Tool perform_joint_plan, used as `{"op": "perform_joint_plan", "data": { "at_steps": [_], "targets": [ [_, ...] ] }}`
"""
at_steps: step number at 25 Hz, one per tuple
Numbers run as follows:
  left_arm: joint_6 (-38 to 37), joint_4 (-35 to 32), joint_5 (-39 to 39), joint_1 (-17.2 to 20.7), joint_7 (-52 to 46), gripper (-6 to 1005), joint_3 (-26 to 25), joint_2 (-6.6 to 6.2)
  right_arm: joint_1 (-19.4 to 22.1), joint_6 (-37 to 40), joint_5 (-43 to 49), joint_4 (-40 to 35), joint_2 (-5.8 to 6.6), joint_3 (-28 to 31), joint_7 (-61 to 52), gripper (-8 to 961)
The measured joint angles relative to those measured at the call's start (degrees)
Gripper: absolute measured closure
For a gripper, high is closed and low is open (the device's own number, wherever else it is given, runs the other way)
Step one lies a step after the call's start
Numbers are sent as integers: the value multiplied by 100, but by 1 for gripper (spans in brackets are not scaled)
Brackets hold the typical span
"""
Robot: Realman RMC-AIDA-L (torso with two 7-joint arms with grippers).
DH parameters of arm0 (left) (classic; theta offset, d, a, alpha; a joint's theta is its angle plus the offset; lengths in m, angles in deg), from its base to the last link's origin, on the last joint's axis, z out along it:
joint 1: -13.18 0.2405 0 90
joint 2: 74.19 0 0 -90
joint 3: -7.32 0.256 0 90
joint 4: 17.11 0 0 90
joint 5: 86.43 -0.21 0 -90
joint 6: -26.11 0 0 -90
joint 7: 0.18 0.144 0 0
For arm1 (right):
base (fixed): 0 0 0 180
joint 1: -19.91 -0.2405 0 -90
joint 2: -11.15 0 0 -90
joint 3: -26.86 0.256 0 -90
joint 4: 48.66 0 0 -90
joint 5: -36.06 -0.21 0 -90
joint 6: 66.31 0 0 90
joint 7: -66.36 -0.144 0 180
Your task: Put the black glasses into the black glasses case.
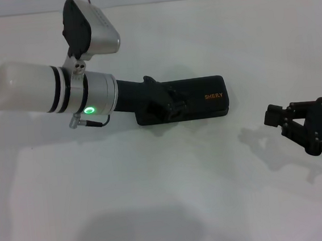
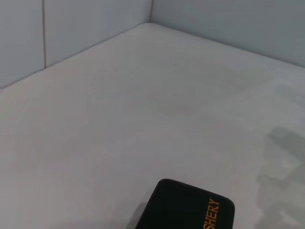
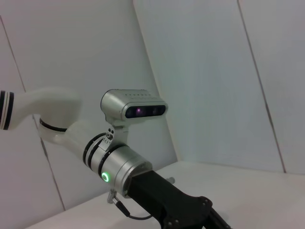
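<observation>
Black on white: the black glasses case point(image 1: 201, 98) lies closed on the desk point(image 1: 157, 200), orange lettering on its lid facing up. The left gripper point(image 1: 162, 102) sits directly on the case's left half — whether its fingers are spread or closed cannot be told. The right gripper point(image 1: 284, 121) hovers well apart to the right, fingers nearly closed, holding nothing. The black glasses are not visible in any view.

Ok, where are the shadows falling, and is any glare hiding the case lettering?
Head view: soft shadows lie on the table beneath the left gripper and beside the right gripper; the orange lettering on the black glasses case reads clearly. Left wrist view: even light, faint shadow patches, no glare.
</observation>
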Motion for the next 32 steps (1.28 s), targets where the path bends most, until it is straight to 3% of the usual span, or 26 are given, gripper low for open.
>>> {"op": "perform_joint_plan", "data": {
  "at_steps": [12, 15, 20, 23, 29, 32],
  "targets": [
    [-59, 49, 40, 22, 0, 711, 81, -1, 24, 62, -1, 56, -6, -12, 34, 811],
    [-645, -346, 251, 186, -24, 708, 78, 0, 69, 193, -4, 46, 21, 20, 38, 810],
    [-2249, -1344, 1055, 923, -43, 703, 23, -58, 36, 512, -2, -138, 29, -10, 35, 809],
    [-3065, -1560, 1599, 1370, 154, 700, -16, -153, 11, 740, -1, -364, 10, -21, -41, 808],
    [-4161, -1569, 2264, 2162, 911, 695, -415, -321, -294, 897, -40, -895, -13, -476, -539, 626],
    [-4287, -1505, 2267, 2317, 902, 572, -606, -439, -600, 890, -36, -1079, -11, -795, -846, 486]
  ]
}}
